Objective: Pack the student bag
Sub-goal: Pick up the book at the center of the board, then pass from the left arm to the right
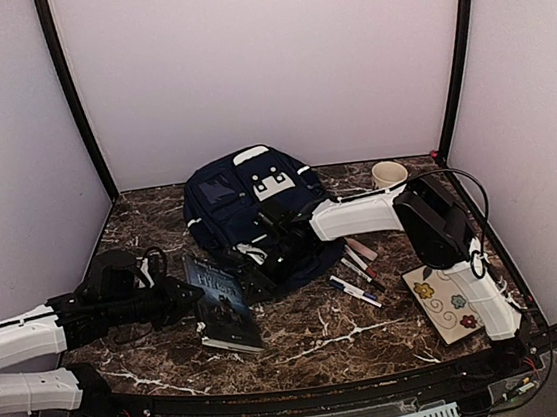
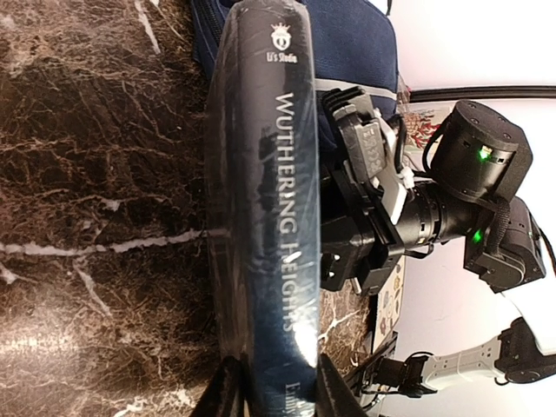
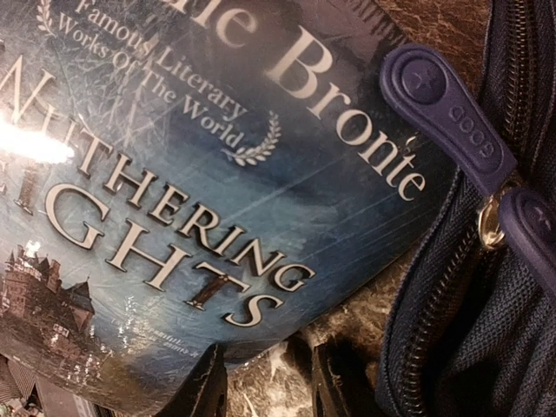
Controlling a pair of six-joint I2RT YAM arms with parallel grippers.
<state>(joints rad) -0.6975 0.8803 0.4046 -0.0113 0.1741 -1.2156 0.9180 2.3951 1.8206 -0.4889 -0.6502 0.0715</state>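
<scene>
The navy student bag [image 1: 242, 197] lies at the back centre of the table, its zip and blue pull tabs [image 3: 443, 104] close in the right wrist view. My left gripper [image 1: 190, 295] is shut on a dark blue book, "Wuthering Heights" [image 1: 224, 303], clamping its spine [image 2: 261, 217] and holding it on edge just left of the bag's near edge. My right gripper [image 1: 265, 263] is at the bag's near edge beside the book. Its fingers [image 3: 208, 387] stand slightly apart over the marble, empty, just below the book cover [image 3: 191, 174] and left of the bag's zip [image 3: 434, 287].
Several pens [image 1: 358, 272] lie right of the bag. A flowered white pad [image 1: 448, 300] lies at the front right under the right arm. A paper cup [image 1: 388, 173] stands at the back right. Walls close in on three sides.
</scene>
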